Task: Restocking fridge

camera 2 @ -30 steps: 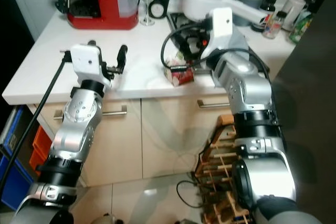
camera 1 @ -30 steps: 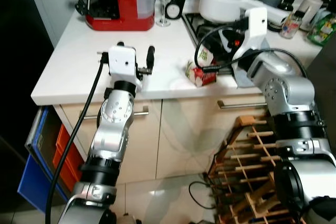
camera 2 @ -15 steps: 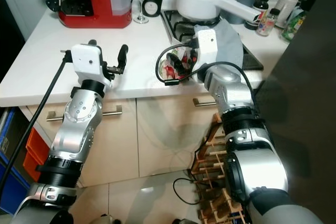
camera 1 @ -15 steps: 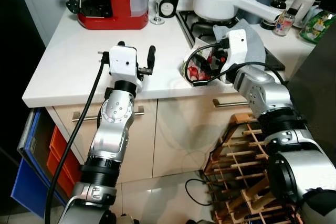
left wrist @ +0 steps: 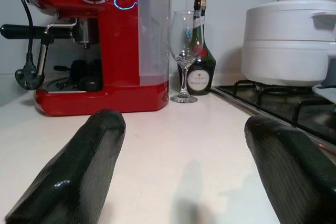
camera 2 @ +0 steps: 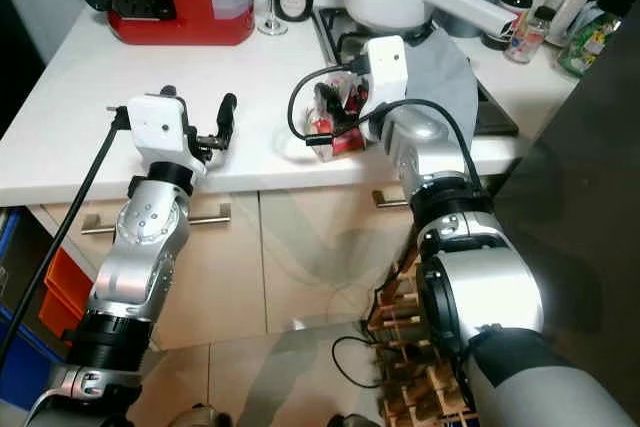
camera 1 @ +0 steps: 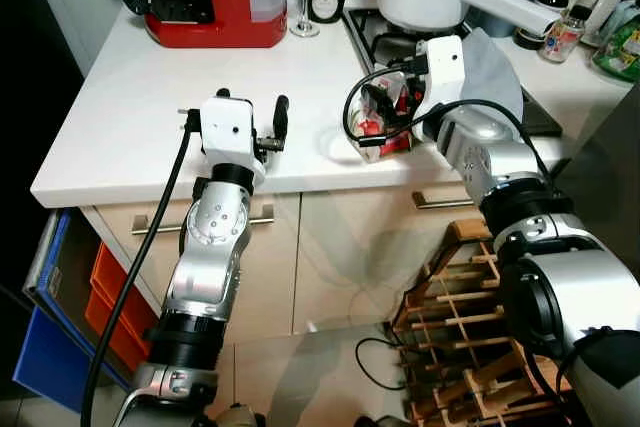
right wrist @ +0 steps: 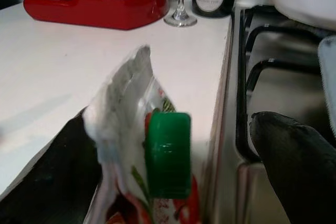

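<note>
Standing upright on white counter (camera 1: 120, 137), green-capped carton (right wrist: 157, 182) between spread right hand (right wrist: 184, 177) fingers, left hand (left wrist: 184, 166) apart, empty.

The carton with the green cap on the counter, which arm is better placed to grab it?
The right. The right gripper is open with its fingers either side of the carton. The left gripper is open over bare counter, well away.

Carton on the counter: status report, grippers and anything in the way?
Right gripper open, astride the carton, not yet closed. Left gripper open over bare counter. Carton beside the stove; nothing blocking.
</note>
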Robot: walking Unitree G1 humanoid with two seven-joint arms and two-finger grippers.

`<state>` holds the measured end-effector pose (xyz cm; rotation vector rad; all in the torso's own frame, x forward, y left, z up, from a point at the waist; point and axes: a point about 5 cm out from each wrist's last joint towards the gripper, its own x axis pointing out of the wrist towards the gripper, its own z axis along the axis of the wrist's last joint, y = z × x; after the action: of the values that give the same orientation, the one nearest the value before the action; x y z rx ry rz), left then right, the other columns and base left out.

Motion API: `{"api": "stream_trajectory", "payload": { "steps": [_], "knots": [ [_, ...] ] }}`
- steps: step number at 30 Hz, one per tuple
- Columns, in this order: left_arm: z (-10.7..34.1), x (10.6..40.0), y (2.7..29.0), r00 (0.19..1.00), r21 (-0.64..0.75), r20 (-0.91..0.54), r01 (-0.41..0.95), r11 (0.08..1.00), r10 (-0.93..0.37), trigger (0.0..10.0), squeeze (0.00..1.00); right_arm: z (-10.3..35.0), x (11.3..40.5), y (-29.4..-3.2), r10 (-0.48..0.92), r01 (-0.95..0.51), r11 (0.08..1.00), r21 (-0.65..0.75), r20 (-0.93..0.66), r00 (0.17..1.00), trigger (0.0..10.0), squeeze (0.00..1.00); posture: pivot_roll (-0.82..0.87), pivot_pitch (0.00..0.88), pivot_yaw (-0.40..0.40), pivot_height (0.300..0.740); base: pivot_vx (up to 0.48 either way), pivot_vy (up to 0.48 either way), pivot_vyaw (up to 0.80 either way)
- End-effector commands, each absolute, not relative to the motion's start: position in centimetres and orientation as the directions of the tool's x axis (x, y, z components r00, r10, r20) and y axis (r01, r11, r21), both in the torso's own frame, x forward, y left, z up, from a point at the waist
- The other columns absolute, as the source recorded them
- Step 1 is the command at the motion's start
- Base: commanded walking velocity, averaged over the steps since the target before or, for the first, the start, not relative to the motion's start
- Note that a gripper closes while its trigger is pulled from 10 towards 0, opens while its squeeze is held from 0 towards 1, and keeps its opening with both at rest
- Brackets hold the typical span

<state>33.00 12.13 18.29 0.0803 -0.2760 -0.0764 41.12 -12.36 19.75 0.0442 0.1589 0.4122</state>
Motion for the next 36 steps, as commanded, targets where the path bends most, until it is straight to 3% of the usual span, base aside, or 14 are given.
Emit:
{"api": "stream_trajectory", "payload": {
  "steps": [1, 2, 4, 6, 7, 8, 17, 21, 36],
  "knots": [
    [18.9, 33.0, 12.3, 0.955, 0.096, 0.284, 0.055, 0.994, -0.081, 10.0, 0.0, 19.4, 41.2, -12.5, 0.373, -0.362, 0.927, 0.097, -0.155, 0.915, 1.8, 0.0, 0.06, 0.0, -0.075, 0.74, 0.0, 0.0, 0.0],
    [18.9, 33.0, 12.4, 0.956, 0.098, 0.284, 0.054, 0.994, -0.08, 10.0, 0.0, 19.4, 41.2, -12.4, 0.375, -0.362, 0.926, 0.106, -0.149, 0.915, 0.0, 0.0, 0.07, 0.0, -0.075, 0.74, 0.0, 0.0, 0.0],
    [19.0, 33.1, 12.4, 0.956, 0.1, 0.284, 0.053, 0.994, -0.079, 10.0, 0.0, 19.4, 41.2, -12.4, 0.372, -0.36, 0.927, 0.106, -0.144, 0.917, 0.0, 0.0, 0.07, 0.0, -0.074, 0.74, 0.0, 0.0, 0.0],
    [19.0, 33.2, 12.5, 0.957, 0.103, 0.281, 0.052, 0.993, -0.079, 10.0, 0.0, 19.8, 41.3, -12.5, 0.352, -0.342, 0.935, 0.098, -0.112, 0.929, 0.0, 0.13, 0.07, 0.0, -0.072, 0.74, 0.0, 0.0, 0.0],
    [19.0, 33.2, 12.5, 0.957, 0.103, 0.281, 0.052, 0.993, -0.079, 10.0, 0.0, 19.8, 41.3, -12.5, 0.352, -0.342, 0.935, 0.098, -0.112, 0.929, 0.0, 0.13, 0.07, 0.0, -0.072, 0.74, 0.0, 0.0, 0.0],
    [18.9, 33.2, 12.4, 0.958, 0.108, 0.276, 0.054, 0.993, -0.082, 10.0, 0.0, 19.9, 41.4, -12.7, 0.325, -0.317, 0.944, 0.089, -0.096, 0.941, 0.0, 0.32, 0.06, 0.0, -0.068, 0.74, 0.0, 0.0, 0.0],
    [18.9, 33.5, 12.2, 0.957, 0.121, 0.272, 0.073, 0.99, -0.104, 10.0, 0.0, 20.2, 41.5, -12.8, 0.273, -0.268, 0.958, 0.102, -0.034, 0.961, 0.0, 0.31, 0.05, 0.0, -0.044, 0.74, 0.0, 0.0, 0.0],
    [18.8, 33.7, 11.6, 0.955, 0.135, 0.265, 0.099, 0.986, -0.132, 10.0, 0.0, 21.9, 41.5, -12.7, 0.246, -0.251, 0.967, 0.035, 0.103, 0.964, 0.0, 0.3, 0.02, 0.0, -0.025, 0.74, 0.0, 0.0, 0.0],
    [19.1, 34.3, 10.3, 0.947, 0.117, 0.28, 0.13, 0.985, -0.158, 10.0, 0.0, 23.5, 41.0, -13.4, 0.211, -0.2, 0.977, -0.07, 0.238, 0.948, 0.0, 0.29, -0.03, 0.0, -0.026, 0.74, 0.0, 0.0, 0.0]
  ]
}}
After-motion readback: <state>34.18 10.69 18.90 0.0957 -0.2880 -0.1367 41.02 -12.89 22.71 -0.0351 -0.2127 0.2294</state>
